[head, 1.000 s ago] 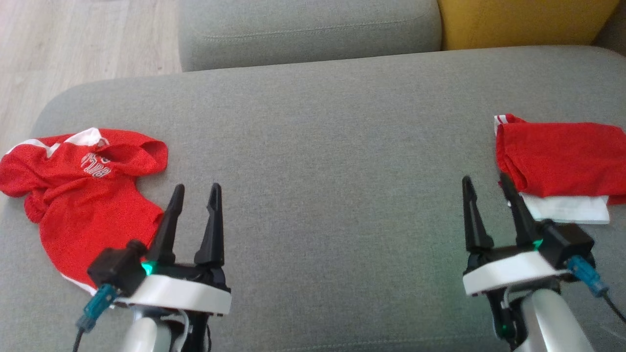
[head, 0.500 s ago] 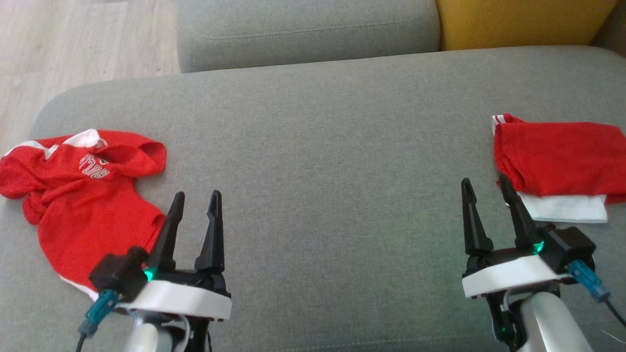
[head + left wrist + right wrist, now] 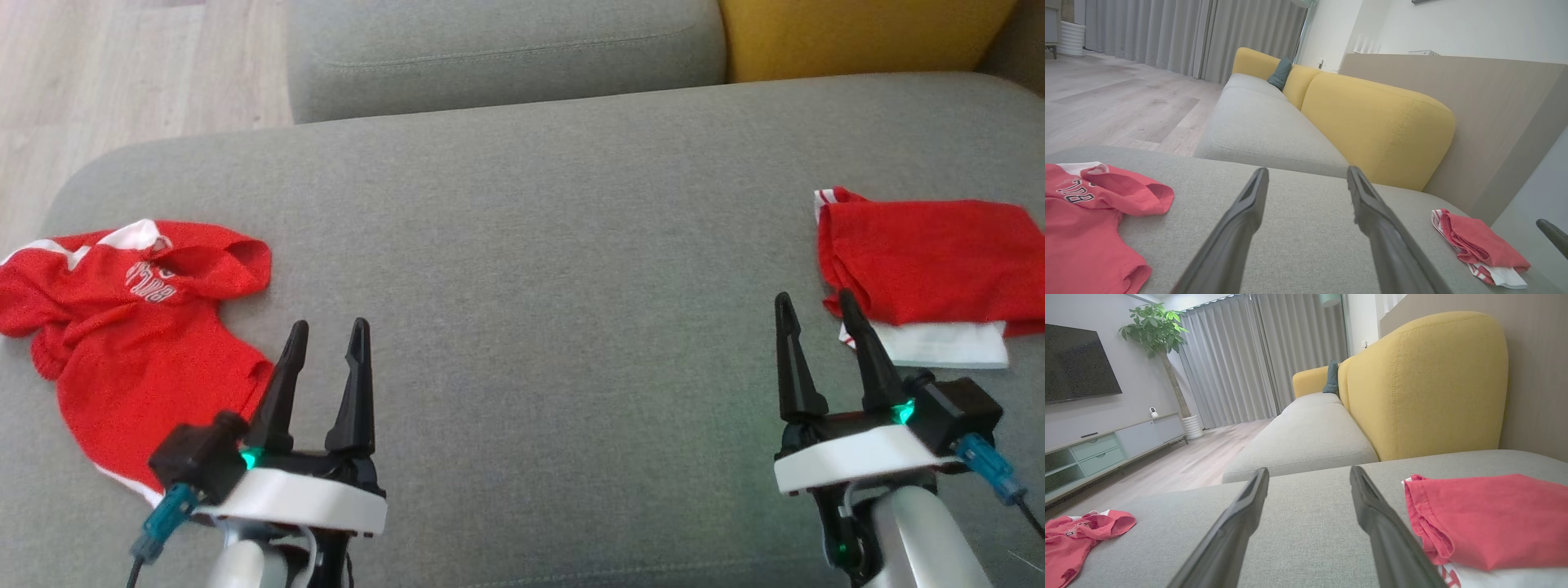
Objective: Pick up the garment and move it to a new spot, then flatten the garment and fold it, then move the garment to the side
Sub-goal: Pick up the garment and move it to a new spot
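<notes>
About to pick up the crumpled red garment [image 3: 122, 327], at the left edge of the head view.

Lying rumpled, lettering up, on the grey sofa seat [image 3: 531, 245], just left of the left pincer [image 3: 326, 331], fingers apart and empty. At lower right, the right pincer [image 3: 816, 300], likewise spread and empty, close beside a folded red-and-white stack [image 3: 922, 269]. Probably the pick-up step, not yet begun. Calls for reaching left and down onto a raised fold, clamping, then carrying toward the bare middle of the seat.
</notes>
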### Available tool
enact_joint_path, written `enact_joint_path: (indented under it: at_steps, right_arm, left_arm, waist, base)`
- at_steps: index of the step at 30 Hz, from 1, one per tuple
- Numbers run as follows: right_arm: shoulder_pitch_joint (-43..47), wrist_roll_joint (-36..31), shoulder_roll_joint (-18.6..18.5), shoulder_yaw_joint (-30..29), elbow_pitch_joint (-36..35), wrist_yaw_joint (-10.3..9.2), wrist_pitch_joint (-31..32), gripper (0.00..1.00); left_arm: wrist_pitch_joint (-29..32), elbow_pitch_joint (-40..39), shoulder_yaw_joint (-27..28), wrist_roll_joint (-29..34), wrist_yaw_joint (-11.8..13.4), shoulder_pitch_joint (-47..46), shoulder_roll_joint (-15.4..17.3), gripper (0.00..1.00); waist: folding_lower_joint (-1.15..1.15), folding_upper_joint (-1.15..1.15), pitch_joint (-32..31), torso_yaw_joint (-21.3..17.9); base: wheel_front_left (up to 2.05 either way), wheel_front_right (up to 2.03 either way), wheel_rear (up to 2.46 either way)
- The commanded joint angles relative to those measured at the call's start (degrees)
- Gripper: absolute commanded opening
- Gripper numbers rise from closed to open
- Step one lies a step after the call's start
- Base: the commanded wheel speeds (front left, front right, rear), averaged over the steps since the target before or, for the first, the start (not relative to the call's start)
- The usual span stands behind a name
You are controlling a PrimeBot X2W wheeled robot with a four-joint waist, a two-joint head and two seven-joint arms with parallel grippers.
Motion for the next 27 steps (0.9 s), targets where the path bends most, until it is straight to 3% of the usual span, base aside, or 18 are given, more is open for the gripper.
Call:
enact_joint_path:
  at_steps: [1,9,27]
  right_arm:
    - [-1.18,0.54,-0.03,1.01,-2.12,-0.05,-0.63,1.0]
    - [-0.72,1.06,-0.03,2.34,-2.24,-0.05,-0.63,1.0]
    - [0.92,2.79,-0.03,6.69,-1.02,-0.05,-0.63,1.0]
  left_arm:
    - [-0.29,-1.73,1.85,-0.13,-0.08,-2.13,0.4,1.0]
    - [-0.29,-1.64,2.08,-0.22,0.3,-2.32,0.4,1.0]
    - [-0.29,-1.6,5.75,0.92,0.56,0.33,0.4,1.0]
  waist:
    - [0.0,0.0,-0.04,0.41]
    - [0.0,0.0,-0.71,4.94]
    - [0.0,0.0,-3.3,22.73]
  base:
    - [0.0,0.0,0.0]
    - [0.0,0.0,0.0]
    - [0.0,0.0,0.0]
